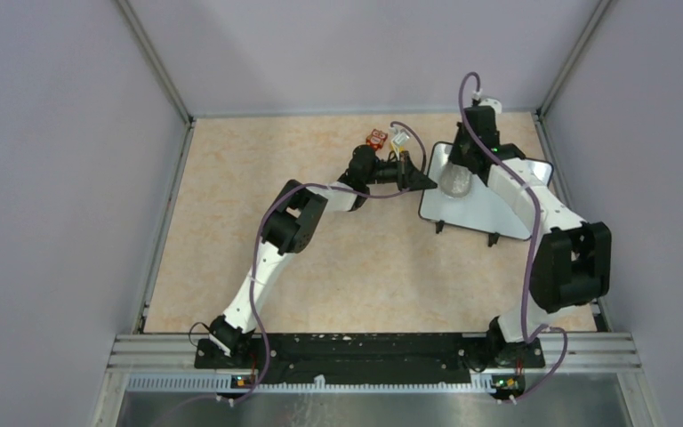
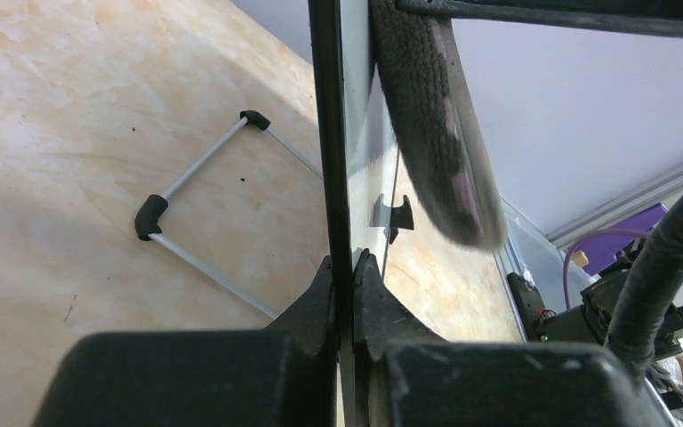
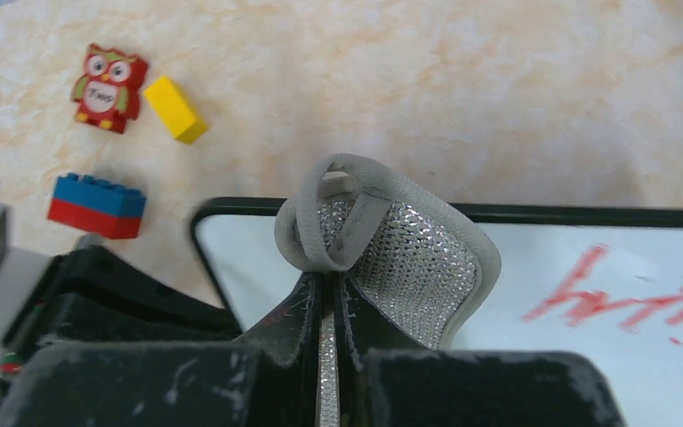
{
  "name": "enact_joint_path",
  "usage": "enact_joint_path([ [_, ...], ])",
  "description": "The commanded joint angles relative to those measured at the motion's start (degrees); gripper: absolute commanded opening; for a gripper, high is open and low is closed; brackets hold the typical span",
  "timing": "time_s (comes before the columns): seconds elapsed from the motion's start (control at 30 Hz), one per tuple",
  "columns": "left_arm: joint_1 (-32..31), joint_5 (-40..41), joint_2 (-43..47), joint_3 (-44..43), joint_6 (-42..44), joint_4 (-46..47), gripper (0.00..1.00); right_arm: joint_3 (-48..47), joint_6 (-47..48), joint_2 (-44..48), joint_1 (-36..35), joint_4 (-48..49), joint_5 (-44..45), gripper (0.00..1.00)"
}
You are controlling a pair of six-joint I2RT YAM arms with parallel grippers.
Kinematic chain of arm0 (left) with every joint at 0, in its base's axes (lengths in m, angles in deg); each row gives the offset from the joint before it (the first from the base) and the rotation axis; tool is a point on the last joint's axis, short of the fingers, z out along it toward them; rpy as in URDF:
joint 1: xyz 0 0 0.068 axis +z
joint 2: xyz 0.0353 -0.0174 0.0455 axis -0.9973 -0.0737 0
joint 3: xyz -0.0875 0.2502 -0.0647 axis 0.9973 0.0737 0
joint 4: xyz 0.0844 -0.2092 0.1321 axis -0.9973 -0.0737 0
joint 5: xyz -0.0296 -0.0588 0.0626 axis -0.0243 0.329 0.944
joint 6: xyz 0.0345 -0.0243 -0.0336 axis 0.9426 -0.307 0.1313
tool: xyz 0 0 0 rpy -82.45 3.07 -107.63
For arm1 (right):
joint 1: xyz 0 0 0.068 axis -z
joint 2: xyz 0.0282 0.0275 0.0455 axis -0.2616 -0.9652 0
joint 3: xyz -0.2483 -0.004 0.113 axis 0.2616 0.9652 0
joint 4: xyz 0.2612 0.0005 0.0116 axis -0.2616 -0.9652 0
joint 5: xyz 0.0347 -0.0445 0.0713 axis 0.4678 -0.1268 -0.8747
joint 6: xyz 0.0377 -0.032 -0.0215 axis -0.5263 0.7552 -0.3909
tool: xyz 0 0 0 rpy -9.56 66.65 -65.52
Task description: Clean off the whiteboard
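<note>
The whiteboard (image 1: 478,212) lies at the right back of the table, with a white face and a thin black frame. Red handwriting (image 3: 622,294) shows on it in the right wrist view. My left gripper (image 1: 422,181) is shut on the board's left frame edge (image 2: 331,133), one finger on each side (image 2: 344,262). My right gripper (image 1: 455,171) hangs over the board's left part, shut on a grey mesh cloth (image 3: 391,240) that bulges out past the fingertips (image 3: 329,276). From the left wrist, the cloth (image 2: 440,142) hangs close to the board's face.
A red owl toy (image 3: 107,87), a yellow brick (image 3: 174,108) and a blue-and-red brick (image 3: 98,206) lie just left of and behind the board. A thin grey rod with black elbows (image 2: 200,222) rests on the table under the board. Enclosure walls stand close at the right and back.
</note>
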Motion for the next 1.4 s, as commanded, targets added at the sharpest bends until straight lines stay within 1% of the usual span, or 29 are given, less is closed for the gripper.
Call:
enact_joint_path([
  [0.0, 0.13, 0.67, 1.25, 1.31, 7.60, -1.02, 0.00, 7.09, -1.39, 6.66, 9.43, 0.16, 1.35, 0.00],
  [0.07, 0.12, 0.62, 1.20, 1.31, 7.53, -0.96, 0.00, 9.38, -1.25, 8.57, 11.50, 0.43, 0.95, 0.00],
  [0.13, 0.11, 0.59, 1.19, 1.31, 7.54, -0.94, 0.00, 10.43, 0.09, 9.62, 11.62, 0.66, 1.42, 0.00],
  [0.23, 0.11, 0.69, 1.20, 1.40, 7.59, -0.92, 0.00, 10.88, 0.55, 9.51, 11.26, 1.03, -1.02, 0.00],
  [0.33, 0.17, 0.68, 1.25, 1.46, 7.58, -0.92, 0.00, 10.12, 0.77, 8.47, 8.76, 1.08, -0.30, 0.00],
  [0.43, 0.12, 0.68, 1.23, 1.41, 7.56, -0.96, 0.00, 8.10, 1.48, 6.90, 3.09, 1.24, 2.47, 0.00],
  [0.53, 0.16, 0.68, 1.22, 1.40, 7.59, -1.01, 0.00, 5.25, 2.35, 4.36, -0.99, 1.30, 2.93, 0.00],
  [0.63, 0.17, 0.68, 1.13, 1.40, 7.60, -1.01, 0.00, 2.91, 1.90, 2.10, -1.67, 0.96, 1.71, 0.00],
  [0.73, 0.17, 0.68, 1.19, 1.40, 7.66, -1.18, 0.00, 1.72, 2.27, 1.32, -1.42, 0.77, 3.49, 0.00],
  [0.8, 0.11, 0.68, 1.24, 1.32, 7.64, -1.17, 0.00, 1.88, 2.51, 1.52, -0.22, 0.44, 4.48, 0.00],
  [0.87, 0.17, 0.63, 1.15, 1.24, 7.64, -1.18, 0.00, 2.67, 1.34, 2.24, 2.78, -0.42, 3.72, 0.00],
  [1.0, 0.11, 0.59, 1.22, 1.30, 7.63, -1.14, 0.00, 8.08, -2.72, 5.76, 13.49, 0.43, -2.98, 0.00],
  [1.1, 0.17, 0.59, 1.25, 1.39, 7.55, -1.03, 0.00, 11.56, -4.21, 8.01, 19.56, 1.18, -5.56, 0.00],
  [1.17, 0.16, 0.55, 1.25, 1.40, 7.51, -1.01, 0.00, 12.28, -4.18, 9.02, 21.12, 1.14, -5.47, 0.00],
  [1.27, 0.15, 0.59, 1.18, 1.32, 7.56, -0.95, 0.00, 12.44, -3.40, 10.01, 21.16, 1.82, -6.14, 0.00],
  [1.37, 0.13, 0.67, 1.15, 1.30, 7.45, -0.95, 0.00, 12.19, -3.37, 10.20, 18.88, 3.17, -7.31, 0.00],
])
